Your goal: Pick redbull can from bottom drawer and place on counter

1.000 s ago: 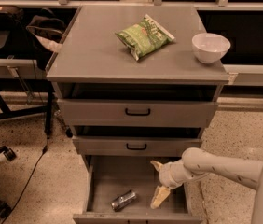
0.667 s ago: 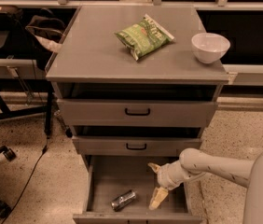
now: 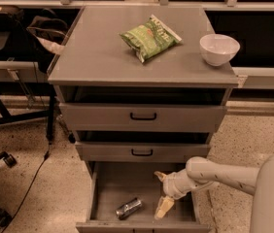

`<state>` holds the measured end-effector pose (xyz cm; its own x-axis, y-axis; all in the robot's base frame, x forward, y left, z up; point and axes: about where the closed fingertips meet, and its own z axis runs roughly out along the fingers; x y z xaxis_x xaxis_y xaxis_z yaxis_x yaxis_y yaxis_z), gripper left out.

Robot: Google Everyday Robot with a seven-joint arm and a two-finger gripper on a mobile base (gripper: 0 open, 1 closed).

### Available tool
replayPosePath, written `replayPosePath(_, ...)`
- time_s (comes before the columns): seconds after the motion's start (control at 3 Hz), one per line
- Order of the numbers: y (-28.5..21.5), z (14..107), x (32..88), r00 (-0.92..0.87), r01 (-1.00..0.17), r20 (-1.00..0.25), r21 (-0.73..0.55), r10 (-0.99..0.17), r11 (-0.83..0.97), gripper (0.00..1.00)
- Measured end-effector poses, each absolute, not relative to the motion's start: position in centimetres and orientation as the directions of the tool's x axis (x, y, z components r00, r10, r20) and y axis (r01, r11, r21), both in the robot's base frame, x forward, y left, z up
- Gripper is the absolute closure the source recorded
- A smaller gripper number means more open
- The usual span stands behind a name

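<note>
The redbull can (image 3: pixel 128 208) lies on its side on the grey floor of the open bottom drawer (image 3: pixel 112 188), near its front left. My gripper (image 3: pixel 161 192) reaches down into the drawer from the right, a little to the right of the can and apart from it. Its two cream fingers are spread and hold nothing. The grey counter (image 3: pixel 98 52) on top of the cabinet is above.
A green chip bag (image 3: pixel 149 37) and a white bowl (image 3: pixel 219 48) sit on the counter. The two upper drawers with black handles (image 3: pixel 143 116) are slightly open. A chair base and cable (image 3: pixel 1 169) are on the floor to the left.
My gripper has shifted slightly left inside the drawer, toward the can. The can has not moved.
</note>
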<state>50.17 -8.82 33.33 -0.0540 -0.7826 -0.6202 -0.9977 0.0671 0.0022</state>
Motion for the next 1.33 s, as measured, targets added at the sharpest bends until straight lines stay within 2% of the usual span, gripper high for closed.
replayPosePath(1.0,-7.6,25.7,52.1,-0.101,-0.994,-0.643,0.035,-0.76,0.103,0.0)
replayPosePath(1.33,-4.9,22.9,54.0,-0.088,-0.996,-0.659,0.058,-0.747,0.066,0.0)
